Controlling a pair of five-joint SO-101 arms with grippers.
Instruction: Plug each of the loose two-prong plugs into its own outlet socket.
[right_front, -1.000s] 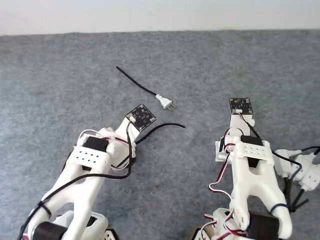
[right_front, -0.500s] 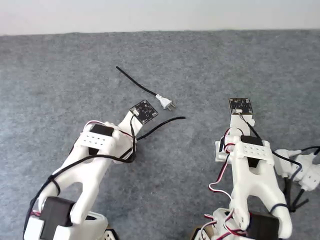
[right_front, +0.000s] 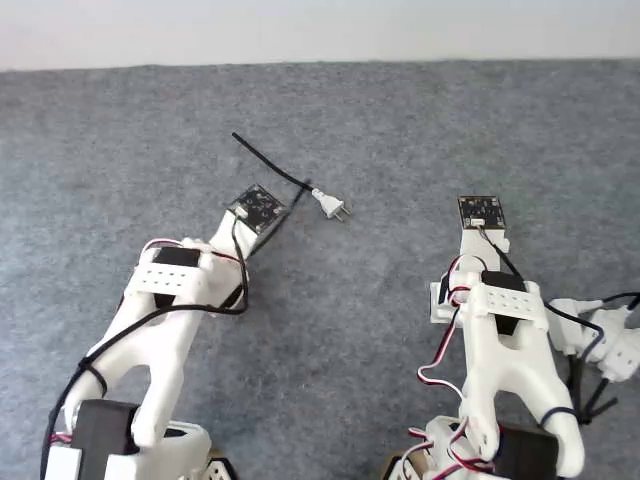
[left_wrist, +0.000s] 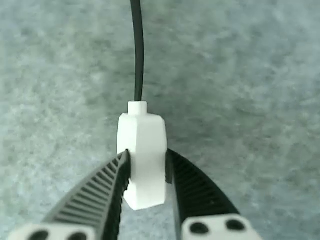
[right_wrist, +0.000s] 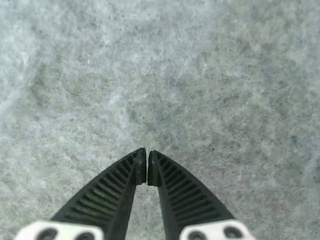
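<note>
- The left gripper (left_wrist: 145, 156) has its ribbed black jaws closed narrowly on a white plug (left_wrist: 142, 132), one finger pressed on each flat side of the body.
- The held plug's prongs are hidden. Its black cord (left_wrist: 136, 50) leaves the far end of the body and runs straight away from the jaws over the grey mat (left_wrist: 250, 75).
- The right gripper (right_wrist: 146, 170) has its jaws brought together, tips touching, with nothing between them. It hangs over bare mat.
- In the high view the left arm (right_front: 170, 300) stretches forward toward the middle of the mat, its wrist just beside a second, loose plug (right_front: 330, 206).
- The loose plug lies flat on the mat with its two prongs pointing toward the right arm's side. Its own thin cord (right_front: 268, 158) trails away toward the far left.
- The right arm (right_front: 500, 330) stands well apart from both plugs, on the right of the table.
- No outlet socket can be made out with certainty.
</note>
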